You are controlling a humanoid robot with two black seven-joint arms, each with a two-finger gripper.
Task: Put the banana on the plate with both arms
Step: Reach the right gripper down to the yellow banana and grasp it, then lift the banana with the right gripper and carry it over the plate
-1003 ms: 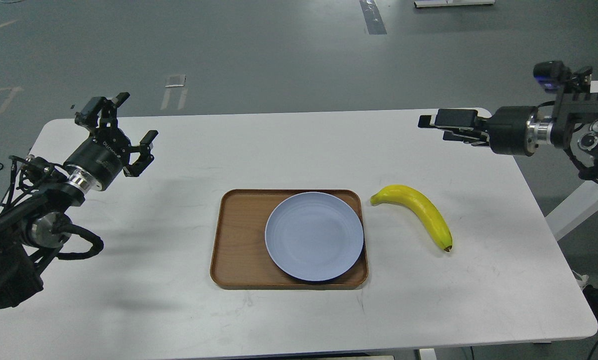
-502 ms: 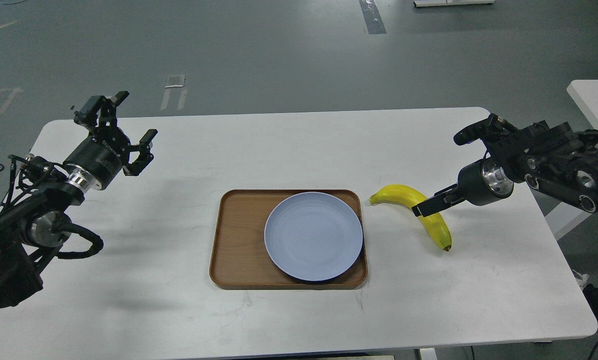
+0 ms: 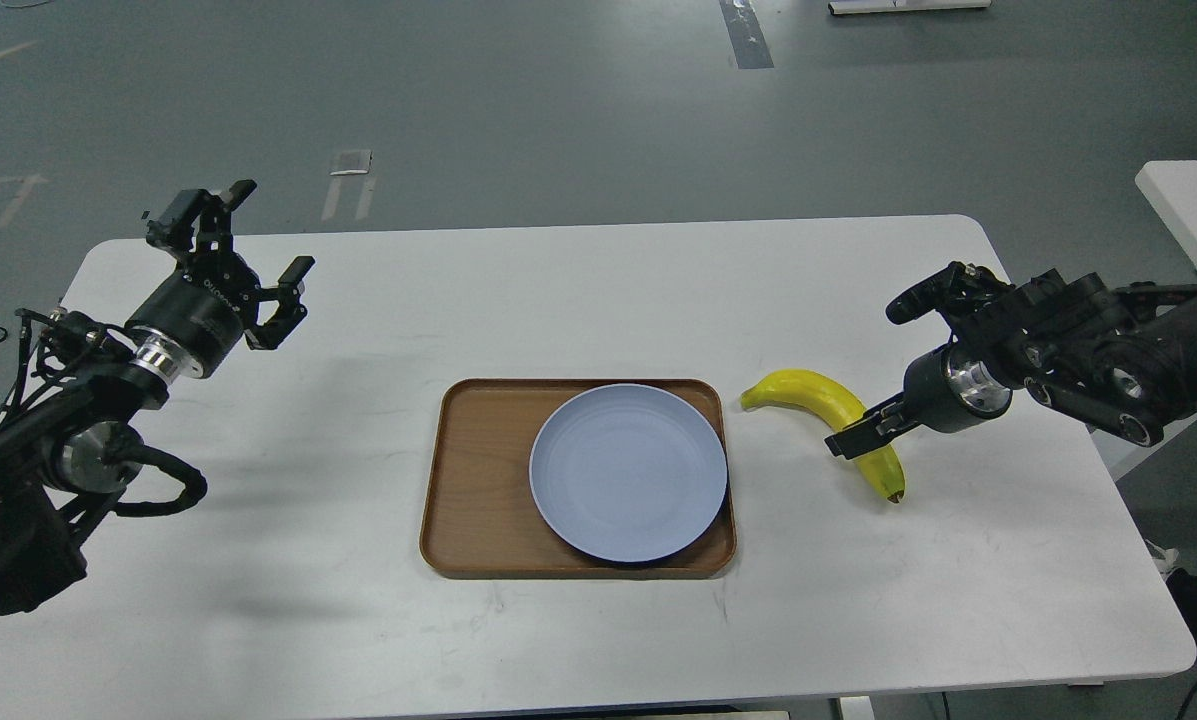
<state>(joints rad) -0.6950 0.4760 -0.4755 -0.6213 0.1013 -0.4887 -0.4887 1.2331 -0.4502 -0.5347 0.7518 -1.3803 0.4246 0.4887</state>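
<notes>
The yellow banana (image 3: 806, 389) lies on the white table just right of the tray, stem end toward the tray and dark tip toward me. The pale blue plate (image 3: 628, 472) sits empty on the right part of the tray. My right gripper (image 3: 855, 436) is low over the banana's middle, its dark fingers overlapping the fruit. I cannot tell whether they are closed on it. My left gripper (image 3: 272, 228) is open and empty, raised above the table's far left, well away from the plate.
The brown wooden tray (image 3: 478, 470) holds the plate at the table's middle. The white table (image 3: 578, 300) ends close behind the right arm. A second white table corner (image 3: 1188, 205) stands at the far right.
My right arm swung down from high at the far right to the banana, then lowered a little further along it. The banana, plate and left arm have not moved.
</notes>
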